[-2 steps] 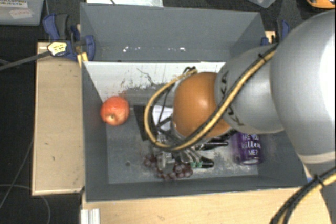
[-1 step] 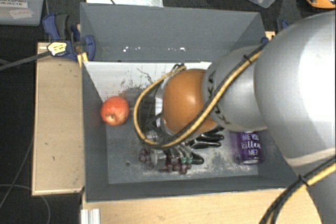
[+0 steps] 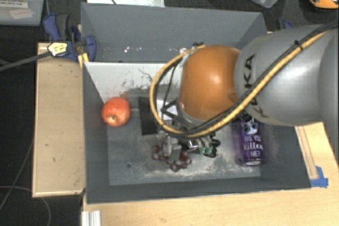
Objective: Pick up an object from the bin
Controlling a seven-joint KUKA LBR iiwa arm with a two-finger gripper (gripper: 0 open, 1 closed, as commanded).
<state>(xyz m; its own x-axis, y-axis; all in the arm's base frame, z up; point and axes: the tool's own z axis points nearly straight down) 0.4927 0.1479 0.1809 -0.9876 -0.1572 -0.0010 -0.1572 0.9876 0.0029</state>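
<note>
**Claw [image 3: 170, 146] hanging low over dark grapes at the bin's front middle**

Claw and wrist are sitting under the rounded orange wrist cover [image 3: 208, 82], which is blocking the view, so I cannot tell whether the claw is standing apart or together.

Going from the left, a round red-and-yellow apple [image 3: 115, 112] is resting alone near the left wall, well apart from everything else. Next, a flat black rectangular block [image 3: 146, 114] is lying just left of the claw.

Right beneath the claw, the bunch of small dark purple grapes [image 3: 175, 159] is sprawling on the floor of the grey metal bin [image 3: 122, 169]. Judging by its look, it is probably weighing little and behaving as a loose, knobbly cluster. Single berries are likely to roll or slip aside, so taking hold across the thick middle of the bunch, or at a stem if one is there, seems safest.

Just right of the grapes, a small green-and-black thing [image 3: 208, 150] is crowding in close, and a grab could catch it as well. Further right, a purple printed can [image 3: 249, 141] is lying near the right wall.

The floor is looking hard, scuffed and speckled, offering little grip. Room is opening toward the front wall and tightening on both sides of the bunch.
</note>
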